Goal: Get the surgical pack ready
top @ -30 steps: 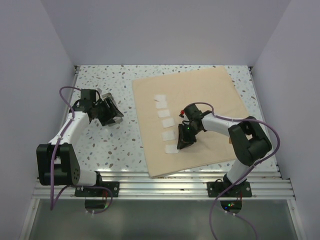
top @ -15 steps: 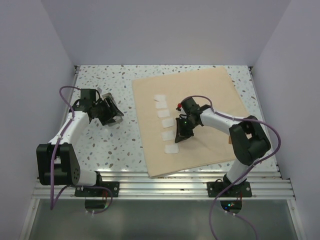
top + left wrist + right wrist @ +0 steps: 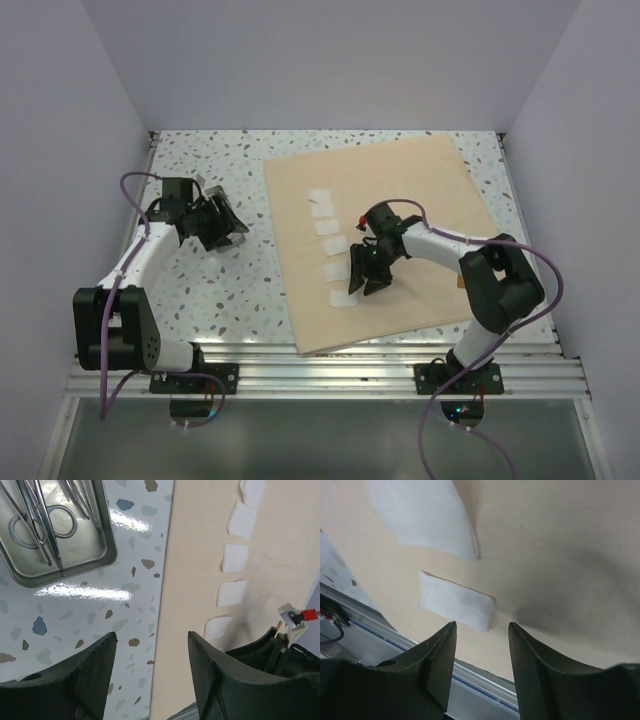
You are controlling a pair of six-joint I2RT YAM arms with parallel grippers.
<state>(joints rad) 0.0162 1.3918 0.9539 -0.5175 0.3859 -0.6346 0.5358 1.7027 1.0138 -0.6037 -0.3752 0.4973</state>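
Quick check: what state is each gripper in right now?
Left gripper: open, empty, over the table.
Right gripper: open, empty, just above a gauze square on the cloth.

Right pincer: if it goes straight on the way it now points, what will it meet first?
Probably the white gauze square lying just ahead of the right pincer, between its open jaws, or the tan cloth right beside it; depth is unclear.

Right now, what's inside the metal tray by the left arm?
Steel ring-handled instruments lie in the tray, several overlapping. The left wrist view cuts off its top and left side, so the full count is unknown.
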